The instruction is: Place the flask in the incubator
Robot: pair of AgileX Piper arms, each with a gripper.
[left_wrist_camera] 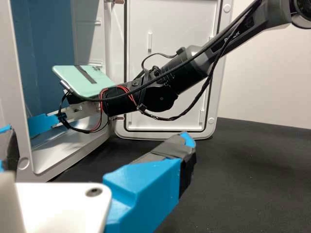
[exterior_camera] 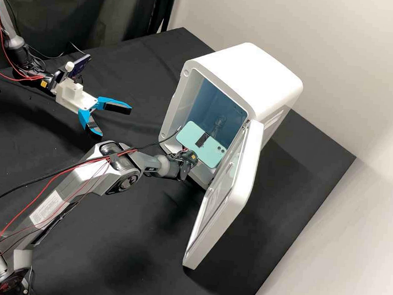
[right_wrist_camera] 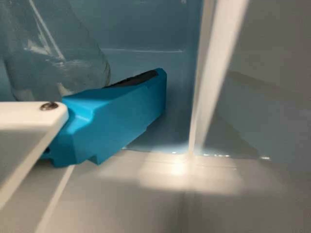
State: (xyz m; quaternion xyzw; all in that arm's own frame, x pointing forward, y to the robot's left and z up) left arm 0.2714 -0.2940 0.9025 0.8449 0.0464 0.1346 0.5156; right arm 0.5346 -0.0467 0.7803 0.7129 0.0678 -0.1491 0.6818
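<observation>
The white incubator (exterior_camera: 257,79) stands at the right of the bench, its door (exterior_camera: 229,187) swung open and its inside blue. A clear glass flask (exterior_camera: 220,123) stands upright in the chamber. My right arm reaches in through the opening. In the right wrist view my right gripper (right_wrist_camera: 77,82) is open at the flask (right_wrist_camera: 53,58), one blue finger (right_wrist_camera: 116,111) beside the glass. My left gripper (exterior_camera: 114,122) hangs open and empty over the bench, left of the incubator. Its finger (left_wrist_camera: 160,174) points at the doorway.
A mint phone (exterior_camera: 201,143) mounted on the right wrist sits in the doorway. Red and black cables (exterior_camera: 66,173) run along the right arm. The incubator's side wall (right_wrist_camera: 252,97) lies close to the right gripper. Black cloth (exterior_camera: 129,233) covers the bench in front.
</observation>
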